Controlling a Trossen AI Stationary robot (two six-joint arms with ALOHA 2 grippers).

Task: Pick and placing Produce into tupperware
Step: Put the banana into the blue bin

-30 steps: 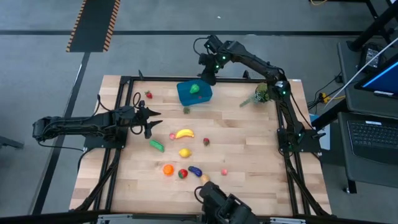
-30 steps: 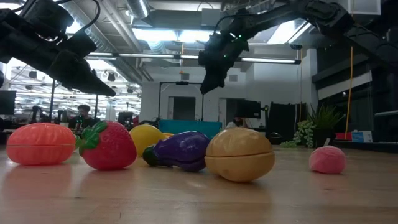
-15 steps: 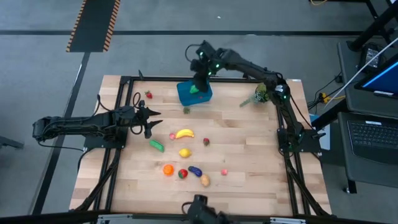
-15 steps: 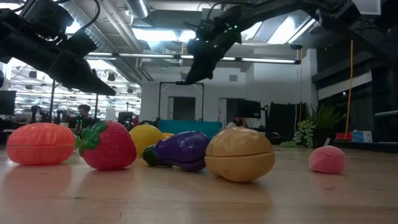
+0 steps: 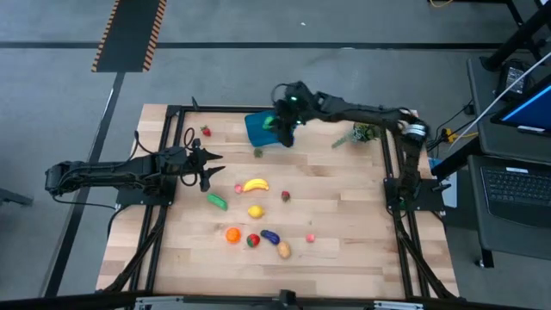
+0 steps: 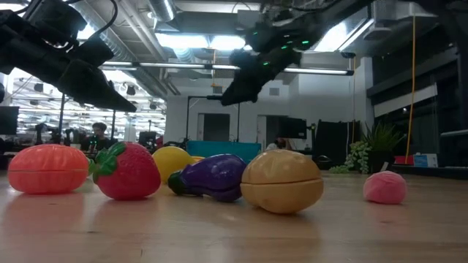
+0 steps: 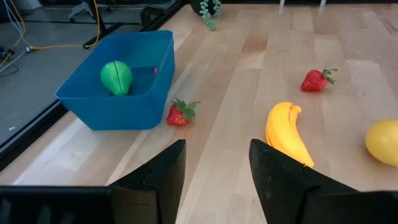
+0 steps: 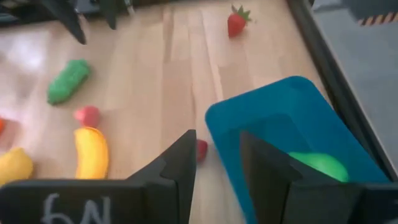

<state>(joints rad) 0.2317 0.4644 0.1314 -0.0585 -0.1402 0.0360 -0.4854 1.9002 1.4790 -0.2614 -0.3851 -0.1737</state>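
The blue tupperware [image 5: 258, 131] sits near the table's far edge with a green pepper [image 7: 116, 76] inside. My right gripper [image 5: 287, 119] hovers over the box's right part, open and empty; its wrist view looks past the fingers [image 8: 217, 155] at the box [image 8: 292, 124]. My left gripper [image 5: 207, 164] waits open at the table's left, pointing right across the wood. Loose produce lies on the wood: banana [image 5: 255, 184], cucumber [image 5: 217, 201], lemon [image 5: 256, 211], orange [image 5: 232, 234], eggplant [image 5: 270, 236], potato [image 5: 283, 250], and a strawberry [image 5: 257, 152] by the box's near side.
Other strawberries lie at the far left [image 5: 206, 131], mid-table [image 5: 285, 196] and next to the orange [image 5: 252, 240]. A pink piece [image 5: 310, 238] sits near the potato. A leafy sprig [image 5: 357, 133] lies at the far right. Black frame rails border the table.
My right gripper has come from beyond the table's far edge toward the near edge, swinging first a little left, and now hangs over the blue box. The arm has stretched out flatter. Nothing on the table has moved.
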